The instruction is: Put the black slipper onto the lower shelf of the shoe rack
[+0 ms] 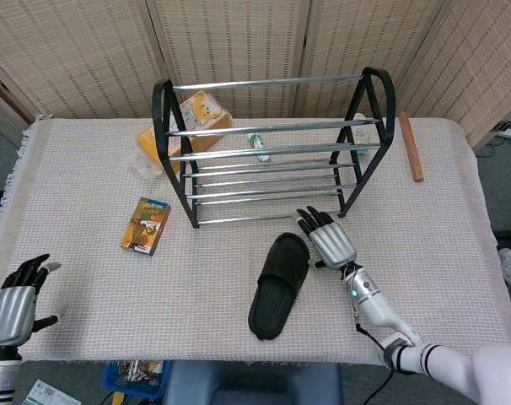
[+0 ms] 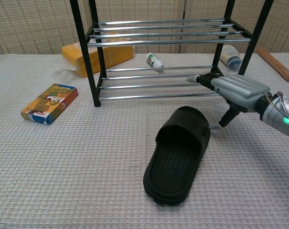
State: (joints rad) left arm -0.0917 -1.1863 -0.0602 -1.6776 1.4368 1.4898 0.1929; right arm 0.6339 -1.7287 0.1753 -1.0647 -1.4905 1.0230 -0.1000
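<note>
The black slipper (image 1: 281, 283) (image 2: 179, 152) lies flat on the cloth in front of the shoe rack (image 1: 272, 152) (image 2: 163, 52), toe end pointing toward the rack. My right hand (image 1: 327, 240) (image 2: 235, 93) is beside the slipper's toe on its right, fingers spread, thumb tip against the slipper's side. It holds nothing. The rack's lower shelf (image 2: 156, 83) is bare metal rods. My left hand (image 1: 13, 308) hangs at the table's near left corner, fingers apart and empty; the chest view does not show it.
A colourful box (image 1: 145, 224) (image 2: 49, 103) lies left of the rack. Behind the rack are a yellow pack (image 1: 190, 122) (image 2: 97, 55), a small tube (image 2: 154, 61) and a bottle (image 2: 229, 57). A wooden stick (image 1: 410, 146) (image 2: 275, 63) lies at the right.
</note>
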